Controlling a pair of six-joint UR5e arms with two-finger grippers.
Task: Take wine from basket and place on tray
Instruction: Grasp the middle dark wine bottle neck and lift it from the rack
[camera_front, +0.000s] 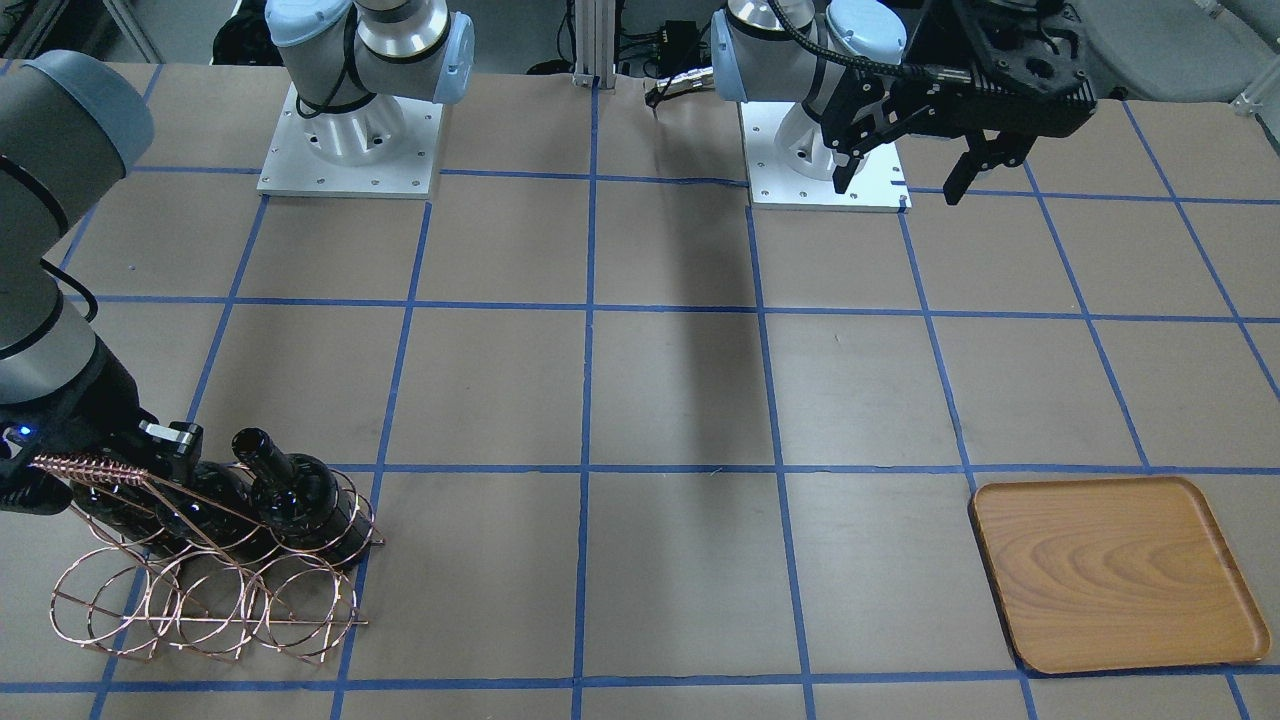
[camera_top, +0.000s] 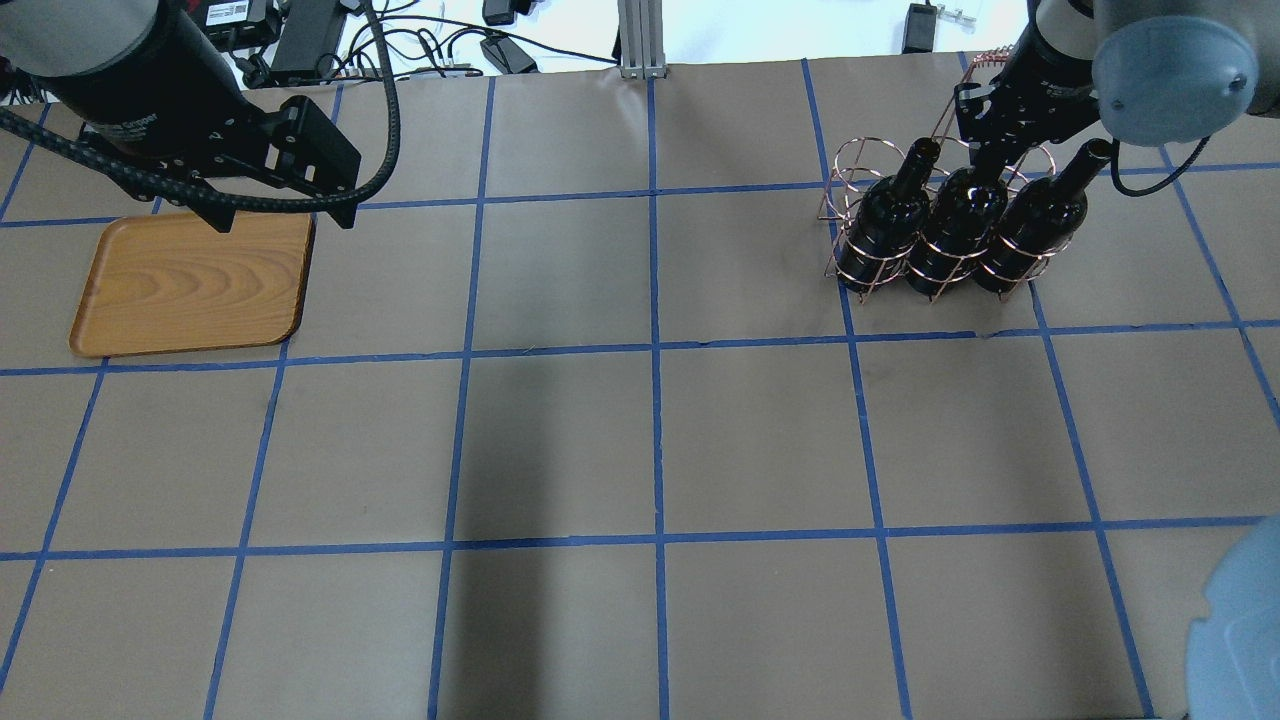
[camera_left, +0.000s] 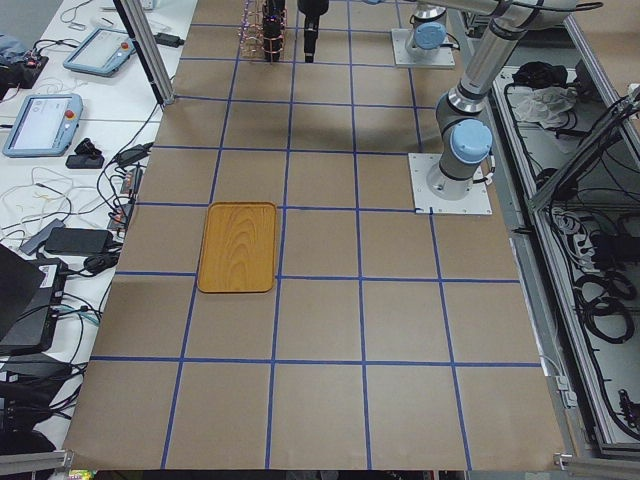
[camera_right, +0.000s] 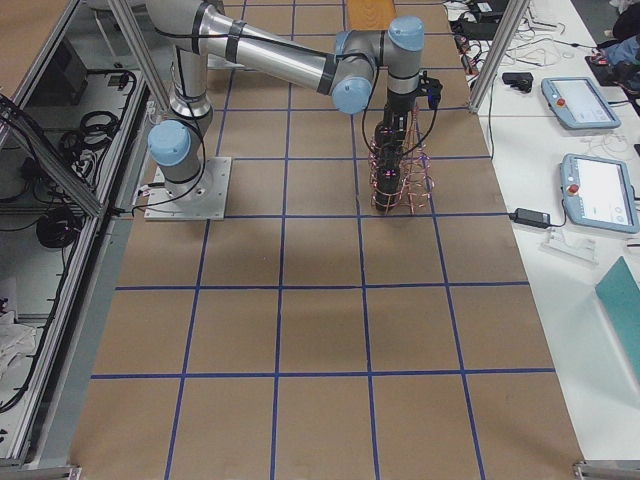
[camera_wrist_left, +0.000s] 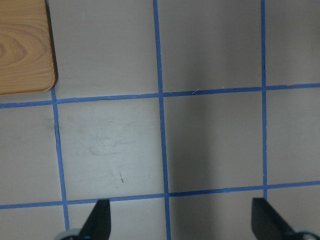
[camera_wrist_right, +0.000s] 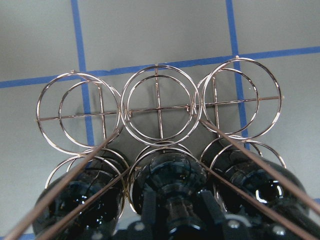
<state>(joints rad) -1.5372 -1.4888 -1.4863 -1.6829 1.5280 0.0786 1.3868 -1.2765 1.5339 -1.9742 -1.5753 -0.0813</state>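
Observation:
Three near-black wine bottles stand side by side in the lower rings of the copper wire basket, necks pointing up. My right gripper sits on the neck of the middle bottle. In the right wrist view its fingers press both sides of that neck. The basket's upper rings hold nothing. The wooden tray lies flat and bare at the far left. My left gripper hangs open and empty high above the bare table to the right of the tray; its fingertips are spread wide.
The table is brown paper with a blue tape grid. The arm bases stand at the robot's edge. The tray and basket sit at opposite ends. Cables and devices lie beyond the far edge.

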